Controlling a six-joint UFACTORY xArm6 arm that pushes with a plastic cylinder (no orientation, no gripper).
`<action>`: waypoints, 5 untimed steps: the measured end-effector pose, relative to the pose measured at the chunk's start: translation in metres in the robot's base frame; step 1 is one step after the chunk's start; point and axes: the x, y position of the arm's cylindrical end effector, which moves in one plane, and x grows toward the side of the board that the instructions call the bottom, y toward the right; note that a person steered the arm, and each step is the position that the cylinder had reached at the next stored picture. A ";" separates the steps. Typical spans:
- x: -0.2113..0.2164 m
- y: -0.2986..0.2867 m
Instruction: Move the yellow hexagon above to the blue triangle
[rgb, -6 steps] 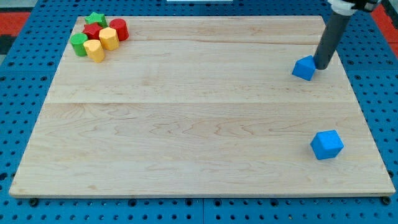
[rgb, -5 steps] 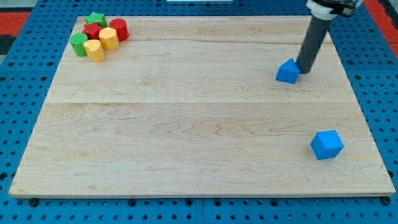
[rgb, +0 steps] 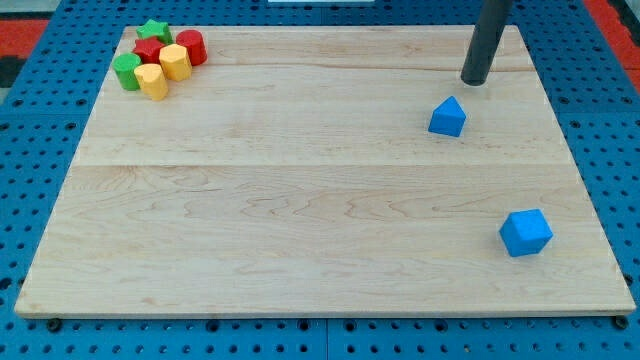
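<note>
The yellow hexagon sits in a tight cluster of blocks at the board's top left. The blue triangle lies alone at the view's right, in the upper half of the board. My tip stands just above and to the right of the blue triangle, a small gap apart from it. The rod rises out of the view's top.
Around the yellow hexagon are a green star, a red block, a red cylinder, a green cylinder and a second yellow block. A blue cube lies at the lower right. The wooden board rests on a blue pegboard.
The tip pushed the blue triangle to the view's left and slightly down, then drew back up and away from it. The other blocks have not moved.
</note>
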 end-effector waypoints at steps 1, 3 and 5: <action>-0.038 -0.020; -0.111 -0.114; -0.109 -0.220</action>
